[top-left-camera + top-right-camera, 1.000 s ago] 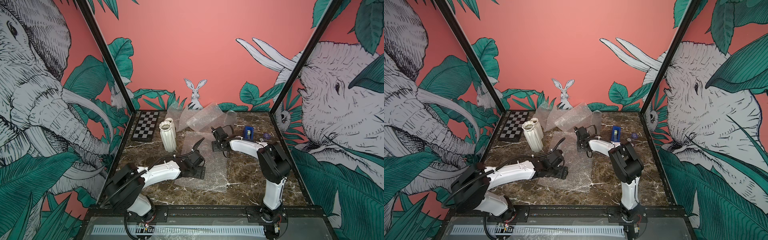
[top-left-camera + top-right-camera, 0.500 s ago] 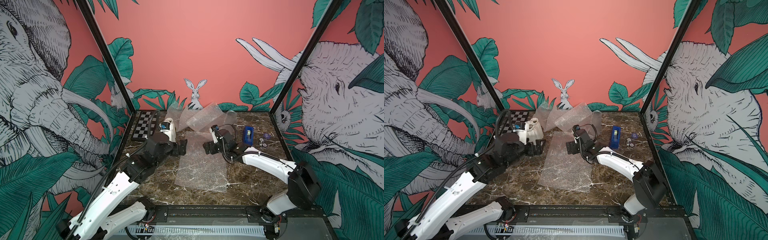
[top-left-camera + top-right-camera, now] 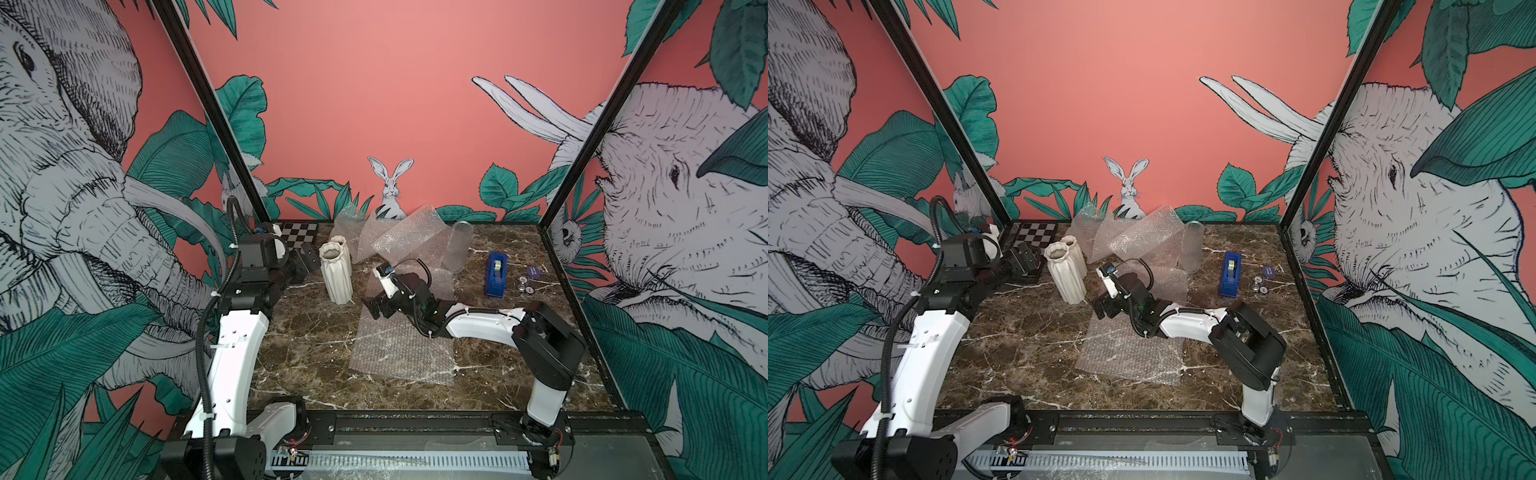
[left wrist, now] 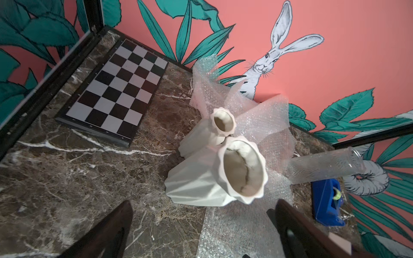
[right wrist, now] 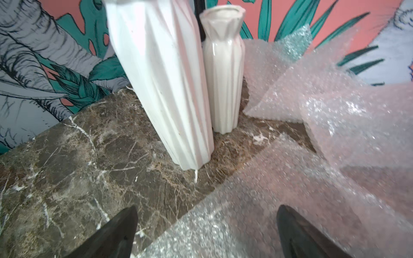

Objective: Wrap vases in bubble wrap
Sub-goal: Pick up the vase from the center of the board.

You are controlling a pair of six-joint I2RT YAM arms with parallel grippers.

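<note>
My left tool (image 3: 305, 257) and right tool (image 3: 377, 306) gape wide and empty, one bubble wrap sheet (image 3: 401, 351) lies flat on the tabletop (image 3: 307, 332), and the white vases (image 3: 337, 276) and glass vase (image 3: 457, 247) stand unwrapped.

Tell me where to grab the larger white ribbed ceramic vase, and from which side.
Probably its mid-body, level, from the bubble wrap side with the open right gripper. The larger vase stands upright; the smaller white vase crowds it behind, and a flat bubble wrap sheet lies to the right.

White arm links (image 3: 232, 357), black joints (image 3: 548, 345), corrugated cables (image 3: 202, 353)
</note>
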